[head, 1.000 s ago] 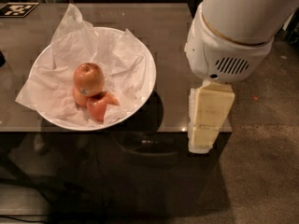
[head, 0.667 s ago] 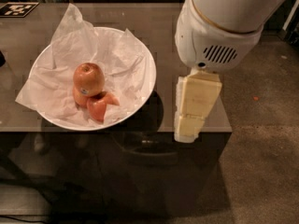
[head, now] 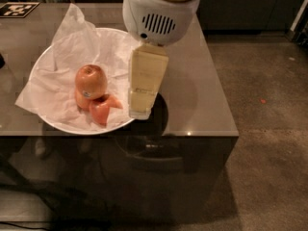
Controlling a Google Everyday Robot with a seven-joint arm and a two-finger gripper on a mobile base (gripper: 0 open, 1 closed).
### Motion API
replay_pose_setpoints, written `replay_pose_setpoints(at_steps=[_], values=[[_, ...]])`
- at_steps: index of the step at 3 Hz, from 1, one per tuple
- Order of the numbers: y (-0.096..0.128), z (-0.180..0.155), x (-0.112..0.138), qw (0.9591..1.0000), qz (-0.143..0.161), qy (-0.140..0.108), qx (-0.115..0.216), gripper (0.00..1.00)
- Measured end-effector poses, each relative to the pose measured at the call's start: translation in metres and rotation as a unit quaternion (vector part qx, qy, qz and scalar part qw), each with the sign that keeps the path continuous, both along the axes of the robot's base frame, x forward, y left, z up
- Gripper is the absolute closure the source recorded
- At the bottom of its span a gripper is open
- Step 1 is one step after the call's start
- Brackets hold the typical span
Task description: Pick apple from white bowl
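Note:
The apple [head: 91, 81] is golden-orange with a small sticker low on its side. It sits on top of two redder apples [head: 102, 109] in the white bowl [head: 39, 61], which is lined with crumpled white tissue paper. The bowl stands on the left part of a glossy brown table [head: 192, 81]. My gripper [head: 141, 110] hangs down from the white arm housing over the bowl's right rim, a short way right of the apple and apart from it.
A black-and-white marker tag [head: 18, 8] lies at the table's far left corner. The table's front edge [head: 144, 136] and right edge drop to a speckled grey floor [head: 269, 129]. Dark cabinets stand behind the table.
The arm and gripper have moved left, from near the table's right front corner to over the bowl's right rim. The apples and bowl have not moved.

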State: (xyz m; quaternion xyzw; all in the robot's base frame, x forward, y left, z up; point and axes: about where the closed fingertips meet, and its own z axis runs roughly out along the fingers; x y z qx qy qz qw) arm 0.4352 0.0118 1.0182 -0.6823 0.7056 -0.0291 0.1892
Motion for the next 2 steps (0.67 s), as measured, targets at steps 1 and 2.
replay_pose_setpoints(at_steps=[1, 2], values=[[0.0279, -0.0149, 0.0199, 0.9989, 0.027, 0.037, 0.011, 0.0], [0.0307, -0.0107, 0.0204, 0.9991, 0.028, 0.028, 0.016, 0.0]])
